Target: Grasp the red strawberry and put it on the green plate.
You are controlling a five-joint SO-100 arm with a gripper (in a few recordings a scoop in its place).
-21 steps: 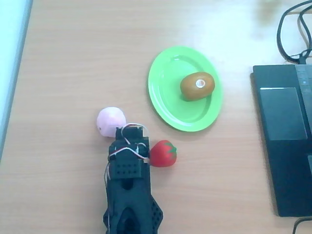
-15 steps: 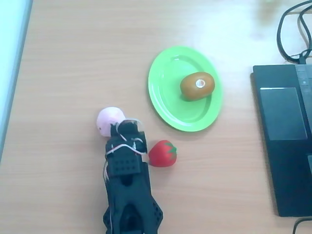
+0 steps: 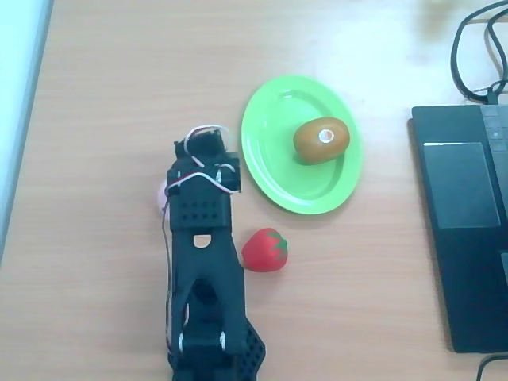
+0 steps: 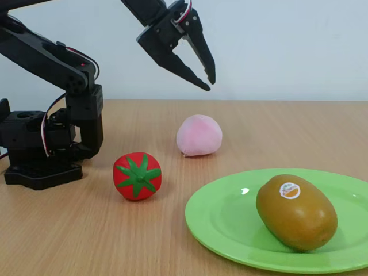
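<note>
One glossy red strawberry [image 4: 137, 176] – green leafy cap facing out – lies off to the side of raised, parted jaws.

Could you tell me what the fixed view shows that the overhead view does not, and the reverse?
The fixed view shows the gripper open, raised above the pink ball, and the arm's base. The overhead view shows a laptop and cables. Both share the red strawberry on the table, and the kiwi on the green plate.
</note>
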